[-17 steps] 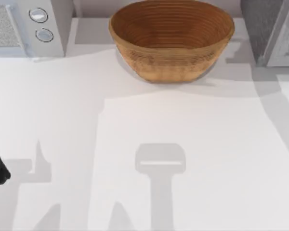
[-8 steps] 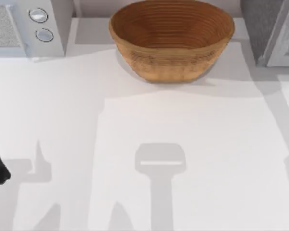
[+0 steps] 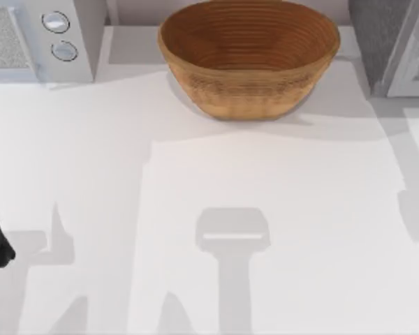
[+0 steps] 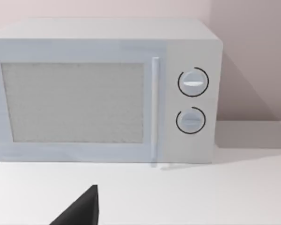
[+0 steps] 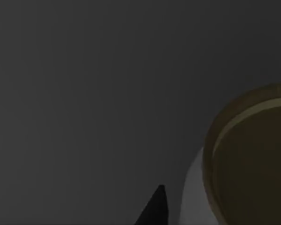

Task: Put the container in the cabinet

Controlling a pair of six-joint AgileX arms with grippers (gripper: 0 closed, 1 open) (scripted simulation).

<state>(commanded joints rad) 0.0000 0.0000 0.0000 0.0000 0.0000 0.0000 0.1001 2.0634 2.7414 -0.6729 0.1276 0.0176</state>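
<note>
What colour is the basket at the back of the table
Warm brown with ribbed rings, the basket shows best in the top view.

The back of the table (image 3: pixel 279 230) is lined by a microwave (image 3: pixel 38 38) at left, a basket (image 3: pixel 248 56) in the middle and a cabinet (image 3: pixel 394 45) at right.

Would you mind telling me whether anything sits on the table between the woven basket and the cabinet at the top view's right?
Nothing visible does. The basket stands at the back of the table, and the stretch between it and the cabinet holds only shadow.
</note>
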